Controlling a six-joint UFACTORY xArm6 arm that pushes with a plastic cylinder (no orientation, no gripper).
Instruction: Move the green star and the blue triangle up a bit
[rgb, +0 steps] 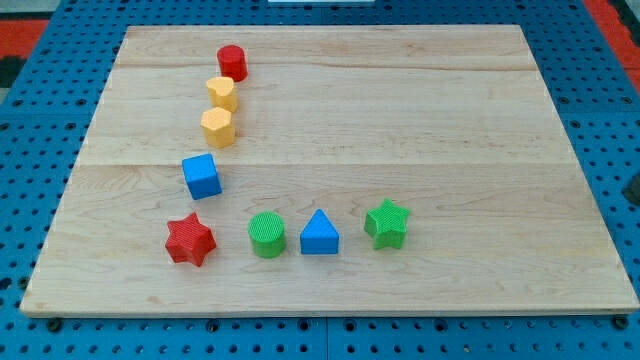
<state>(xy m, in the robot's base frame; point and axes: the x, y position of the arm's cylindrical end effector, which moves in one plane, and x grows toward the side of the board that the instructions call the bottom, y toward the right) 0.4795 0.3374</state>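
Observation:
The green star (386, 222) lies on the wooden board (420, 120) near the bottom, right of centre. The blue triangle (319, 234) lies just to its left, a small gap between them. My tip does not clearly show. A small dark shape (635, 187) sits at the view's right edge, off the board and far right of the green star; I cannot tell whether it is the rod.
A green cylinder (266, 234) lies left of the triangle and a red star (190, 240) further left. A blue cube (201, 176), two yellow blocks (217, 127) (222, 92) and a red cylinder (232, 62) run up the left side.

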